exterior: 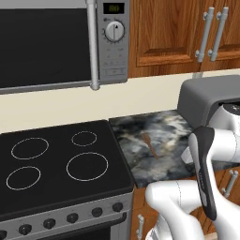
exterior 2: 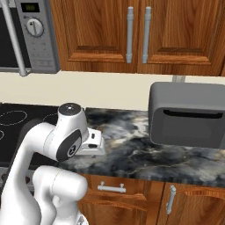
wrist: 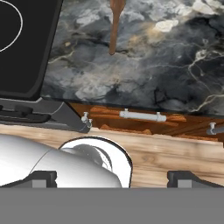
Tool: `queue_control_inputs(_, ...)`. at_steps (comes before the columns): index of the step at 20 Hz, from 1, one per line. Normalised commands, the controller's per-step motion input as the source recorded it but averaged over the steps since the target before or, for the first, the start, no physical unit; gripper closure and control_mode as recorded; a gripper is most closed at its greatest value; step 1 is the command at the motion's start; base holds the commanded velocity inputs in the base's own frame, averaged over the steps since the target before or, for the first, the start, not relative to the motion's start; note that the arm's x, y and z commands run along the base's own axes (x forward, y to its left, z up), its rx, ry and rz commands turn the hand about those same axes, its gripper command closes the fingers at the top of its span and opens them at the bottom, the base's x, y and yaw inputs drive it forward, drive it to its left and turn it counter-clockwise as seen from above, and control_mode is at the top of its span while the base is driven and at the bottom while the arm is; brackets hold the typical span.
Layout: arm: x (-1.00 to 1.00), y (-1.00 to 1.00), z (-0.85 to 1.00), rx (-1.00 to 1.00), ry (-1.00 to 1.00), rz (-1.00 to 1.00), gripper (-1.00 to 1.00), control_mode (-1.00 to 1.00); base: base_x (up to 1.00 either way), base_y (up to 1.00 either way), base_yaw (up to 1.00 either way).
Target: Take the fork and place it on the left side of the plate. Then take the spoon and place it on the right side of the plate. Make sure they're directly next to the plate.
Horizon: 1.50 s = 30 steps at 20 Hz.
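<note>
No word, brand or sign is showing clearly enough to read; the microwave (exterior: 61,44) is carrying a small lit display (exterior: 113,8) above its dial (exterior: 114,31), and its greenish figures are blurring too much to make out; the same display (exterior 2: 30,7) is glowing in the right base view, equally unreadable; faint marks are ringing the dial and lining the panel below it, too small to tell apart.

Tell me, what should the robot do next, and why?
Probably move the open gripper forward and down toward the counter. It hangs back over the floor at the cabinet front, holding nothing, while the wooden spoon lies on the marble beside the stove.
</note>
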Motion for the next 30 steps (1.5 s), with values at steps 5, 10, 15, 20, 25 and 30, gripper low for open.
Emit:
queue_control_inputs(5,0.00,0.00,0.00,0.00,0.00,0.00,-1.00,1.00,0.00,0.00,0.00)
queue_control_inputs(10,0.00,0.00,0.00,0.00,0.00,0.00,-1.00,1.00,0.00,0.00,0.00)
queue_control_inputs(15,0.00,0.00,0.00,0.00,0.00,0.00,-1.00,1.00,0.00,0.00,0.00)
queue_control_inputs(20,0.00,0.00,0.00,0.00,0.00,0.00,-1.00,1.00,0.00,0.00,0.00)
queue_control_inputs(25,0.00,0.00,0.00,0.00,0.00,0.00,-1.00,-1.00,0.00,0.00,0.00)
queue_control_inputs(30,0.00,0.00,0.00,0.00,0.00,0.00,-1.00,-1.00,0.00,0.00,0.00)
